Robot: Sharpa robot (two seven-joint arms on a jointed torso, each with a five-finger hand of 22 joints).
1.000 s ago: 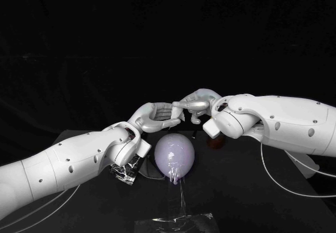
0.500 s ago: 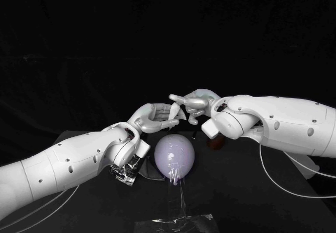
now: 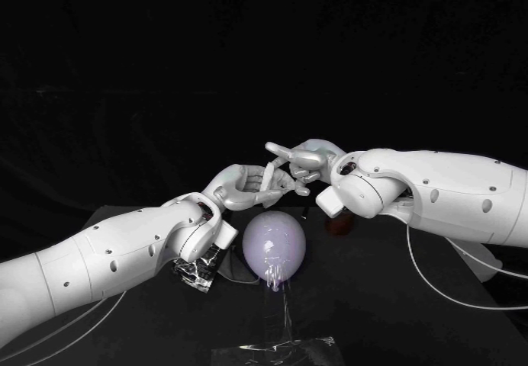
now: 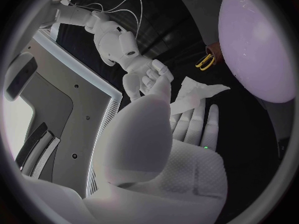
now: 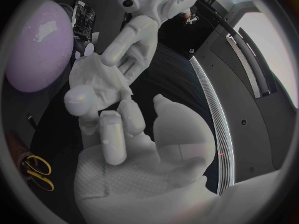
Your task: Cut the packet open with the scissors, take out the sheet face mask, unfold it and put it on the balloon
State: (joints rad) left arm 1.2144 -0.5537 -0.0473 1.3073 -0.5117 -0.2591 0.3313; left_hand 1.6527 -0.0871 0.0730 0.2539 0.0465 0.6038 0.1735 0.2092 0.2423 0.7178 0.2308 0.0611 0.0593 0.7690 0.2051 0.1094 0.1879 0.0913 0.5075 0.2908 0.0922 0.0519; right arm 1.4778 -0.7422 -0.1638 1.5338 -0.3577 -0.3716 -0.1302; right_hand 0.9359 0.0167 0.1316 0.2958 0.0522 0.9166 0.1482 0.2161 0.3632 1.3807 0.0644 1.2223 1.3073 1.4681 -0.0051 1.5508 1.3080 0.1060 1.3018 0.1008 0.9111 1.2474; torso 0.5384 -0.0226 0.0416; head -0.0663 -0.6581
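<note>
Nearest, a clear stand (image 3: 275,352) rests on the black table (image 3: 423,309), below the lilac balloon (image 3: 275,240). The cut-open packet (image 3: 198,273) lies just beside the balloon, on the left arm's side. Above the balloon and a little beyond it, the two hands meet over the still-folded sheet face mask (image 3: 272,175). The left hand (image 3: 251,188) supports its lower part with extended fingers, and the right hand (image 3: 299,160) pinches its upper edge. Farther back, on the balloon's right-arm side, stand the yellow-handled scissors (image 4: 205,61).
</note>
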